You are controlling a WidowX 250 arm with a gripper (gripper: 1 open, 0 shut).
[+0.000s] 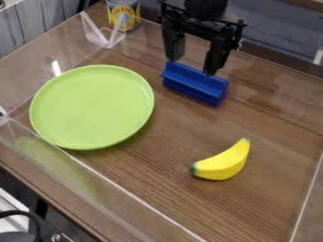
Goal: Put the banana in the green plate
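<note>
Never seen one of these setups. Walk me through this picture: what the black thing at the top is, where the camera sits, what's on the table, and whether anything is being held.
The black thing is the end of a robot arm. Its grasping part, the tool, points straight down, with its two fingers spread open. Nothing is held between them.

There is only one picture. It is taken from a camera looking down across a glossy brown table toward the arm.

On the table lie a large green plate at the left, bare; a blue rectangular block just below the tool; and a small yellow toy banana near the front right, well apart from the plate. A yellow-labelled can stands at the far edge. The banana has not yet been picked up.
</note>
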